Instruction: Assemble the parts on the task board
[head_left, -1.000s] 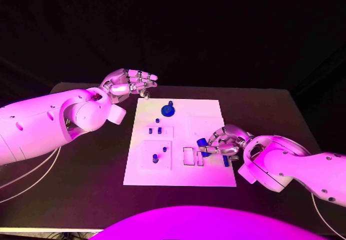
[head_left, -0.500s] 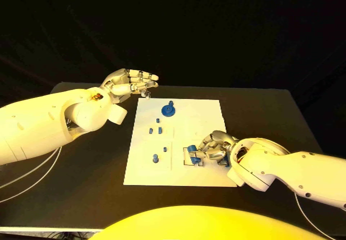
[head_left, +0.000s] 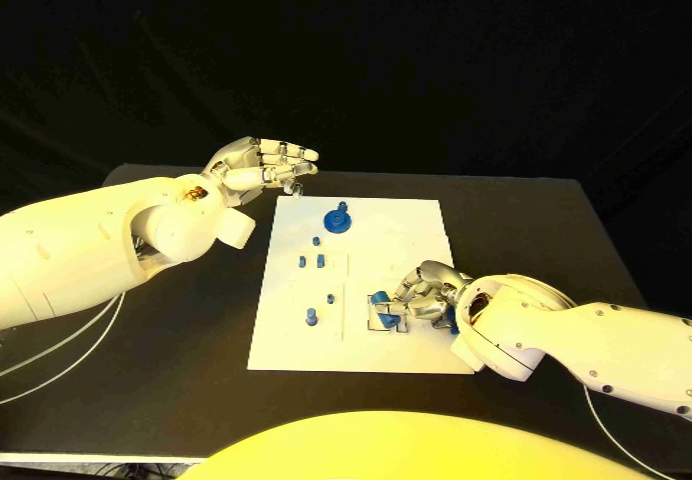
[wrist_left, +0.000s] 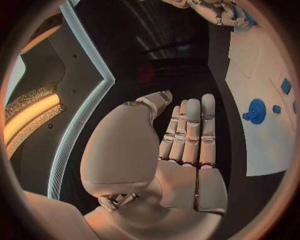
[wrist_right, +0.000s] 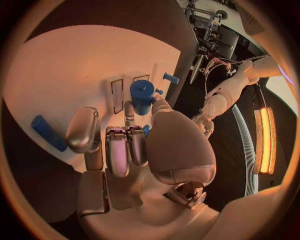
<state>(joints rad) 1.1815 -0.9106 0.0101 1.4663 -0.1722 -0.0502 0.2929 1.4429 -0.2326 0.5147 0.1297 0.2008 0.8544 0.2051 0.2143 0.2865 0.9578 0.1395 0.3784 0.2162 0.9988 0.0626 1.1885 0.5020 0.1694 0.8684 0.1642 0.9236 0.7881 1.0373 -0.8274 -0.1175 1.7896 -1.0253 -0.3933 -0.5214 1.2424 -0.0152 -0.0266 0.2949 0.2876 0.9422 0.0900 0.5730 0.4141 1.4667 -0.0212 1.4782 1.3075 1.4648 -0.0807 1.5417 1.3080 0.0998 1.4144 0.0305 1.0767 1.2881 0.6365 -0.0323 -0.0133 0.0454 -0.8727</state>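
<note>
— Right hand is being held low over the near right part of the white board; a blue cylinder is being pinched at its fingertips, just above the rectangular slots.

— What is being risked here?

— By judgement, the cylinder could be tipped or set askew if it is being lowered off-centre, since the target is being hidden by the fingers in the head view. A slip from a light pinch is also being risked.

— And what is lying around?

— A blue bar is lying on the board beside the hand and could be nudged. A round blue knob and small pegs are standing farther up the board, well apart. Left hand is being kept at the board's far corner, fingers extended, nothing being grasped.
</note>
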